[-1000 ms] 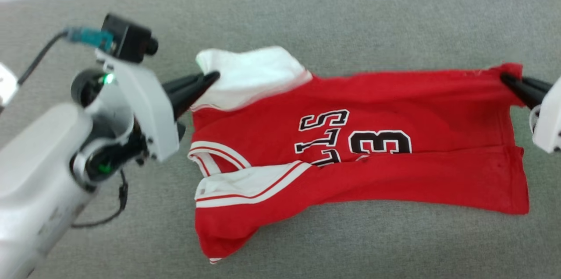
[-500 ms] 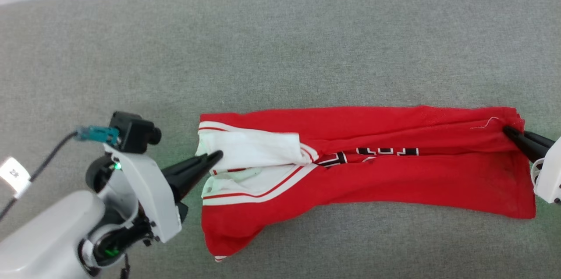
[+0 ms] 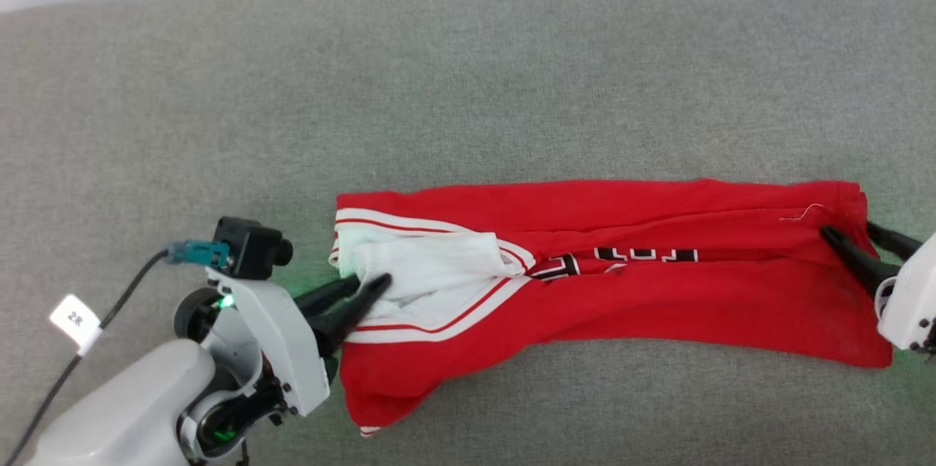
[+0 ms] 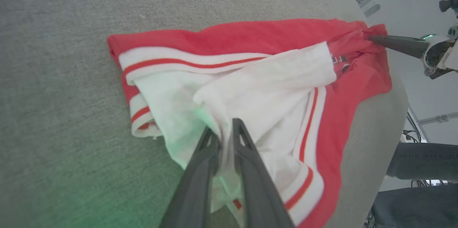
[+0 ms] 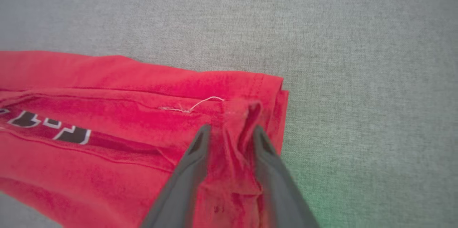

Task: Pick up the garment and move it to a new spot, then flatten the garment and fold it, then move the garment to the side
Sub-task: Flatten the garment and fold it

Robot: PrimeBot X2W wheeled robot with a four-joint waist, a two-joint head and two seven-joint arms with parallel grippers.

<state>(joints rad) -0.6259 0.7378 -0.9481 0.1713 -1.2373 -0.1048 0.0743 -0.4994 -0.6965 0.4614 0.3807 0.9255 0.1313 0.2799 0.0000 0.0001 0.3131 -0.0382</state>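
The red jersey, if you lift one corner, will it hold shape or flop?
Probably flop: the garment lies folded over itself, and a ridge bunches between the fingers of the right gripper. It looks thin and light, so pushing likely wrinkles it on the cloth surface rather than sliding it.

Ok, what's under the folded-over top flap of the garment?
Below the edge of the garment's folded flap, a thin strip of black-and-white lettering peeks out. The rest of the lettering and the chest panel beneath are covered.

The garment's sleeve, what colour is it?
White sleeve, edged by white-and-red stripe trim, on the red garment; best seen in the left wrist view.
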